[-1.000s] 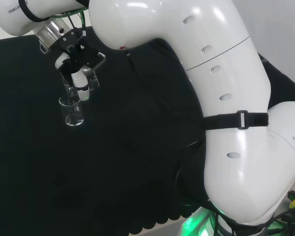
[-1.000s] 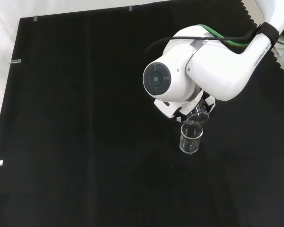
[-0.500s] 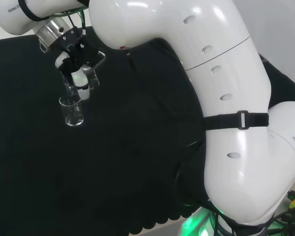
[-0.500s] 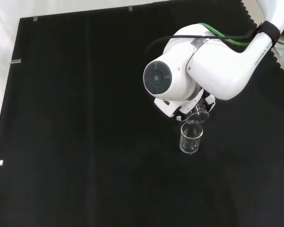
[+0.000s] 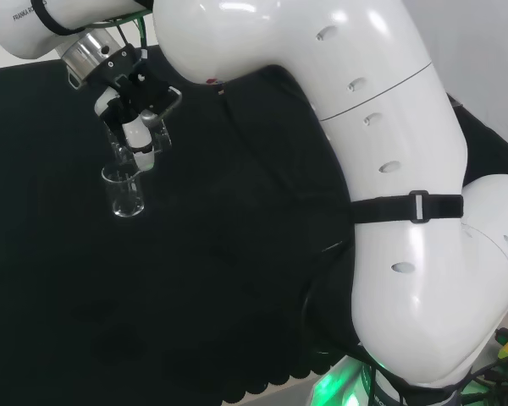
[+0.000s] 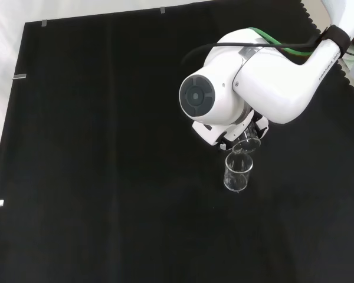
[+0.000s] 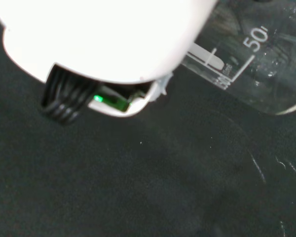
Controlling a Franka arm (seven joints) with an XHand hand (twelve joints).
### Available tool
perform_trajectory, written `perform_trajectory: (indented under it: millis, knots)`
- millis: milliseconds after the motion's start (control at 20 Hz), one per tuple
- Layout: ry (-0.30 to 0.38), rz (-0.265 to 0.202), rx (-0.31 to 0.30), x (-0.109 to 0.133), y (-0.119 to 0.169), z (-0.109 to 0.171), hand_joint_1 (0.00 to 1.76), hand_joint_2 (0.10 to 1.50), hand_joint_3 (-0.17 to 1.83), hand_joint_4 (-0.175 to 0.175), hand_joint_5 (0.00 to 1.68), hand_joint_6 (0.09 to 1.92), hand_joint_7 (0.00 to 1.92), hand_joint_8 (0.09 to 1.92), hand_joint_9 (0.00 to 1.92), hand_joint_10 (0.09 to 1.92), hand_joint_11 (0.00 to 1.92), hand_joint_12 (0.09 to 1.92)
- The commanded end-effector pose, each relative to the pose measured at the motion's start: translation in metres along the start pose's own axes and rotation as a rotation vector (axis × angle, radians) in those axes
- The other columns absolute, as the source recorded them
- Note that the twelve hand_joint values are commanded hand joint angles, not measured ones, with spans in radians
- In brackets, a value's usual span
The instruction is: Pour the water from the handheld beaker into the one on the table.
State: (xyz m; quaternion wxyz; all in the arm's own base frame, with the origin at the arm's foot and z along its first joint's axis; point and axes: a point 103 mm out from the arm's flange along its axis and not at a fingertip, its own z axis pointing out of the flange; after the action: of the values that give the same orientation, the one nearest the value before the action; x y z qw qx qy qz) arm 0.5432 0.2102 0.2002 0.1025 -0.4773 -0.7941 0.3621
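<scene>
well, the black cloth covers the whole bench, and the arm's big white link hangs over its right half in the front view. under that link the hand points down toward the cloth, its fingers curled round the handheld beaker. that beaker is tipped, long axis slanting, with its mouth down toward the beaker on the table, which stands upright just below it, their rims close together. in the wrist view the tilted glass shows printed marks on its wall. whether water is running i cannot tell.
</scene>
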Motion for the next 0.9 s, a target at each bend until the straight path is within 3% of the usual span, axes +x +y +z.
perform_trajectory:
  millis: [50, 550, 800, 900]
  knots:
    - [0.035, -0.01, -0.047, -0.004, -0.003, -0.003, 1.56, 0.51, 0.74, -0.175, 1.33, 0.42, 1.67, 0.09, 1.56, 0.45, 1.22, 0.7]
    - [0.243, -0.071, -0.199, -0.023, -0.015, -0.004, 1.56, 0.51, 0.74, -0.175, 1.33, 0.42, 1.67, 0.09, 1.56, 0.45, 1.22, 0.7]
    - [0.338, -0.108, -0.238, -0.033, -0.017, 0.002, 1.56, 0.51, 0.74, -0.175, 1.33, 0.41, 1.67, 0.09, 1.56, 0.45, 1.22, 0.7]
    - [0.388, -0.144, -0.25, -0.038, -0.018, 0.006, 1.56, 0.51, 0.74, -0.175, 1.33, 0.41, 1.67, 0.09, 1.56, 0.45, 1.22, 0.7]
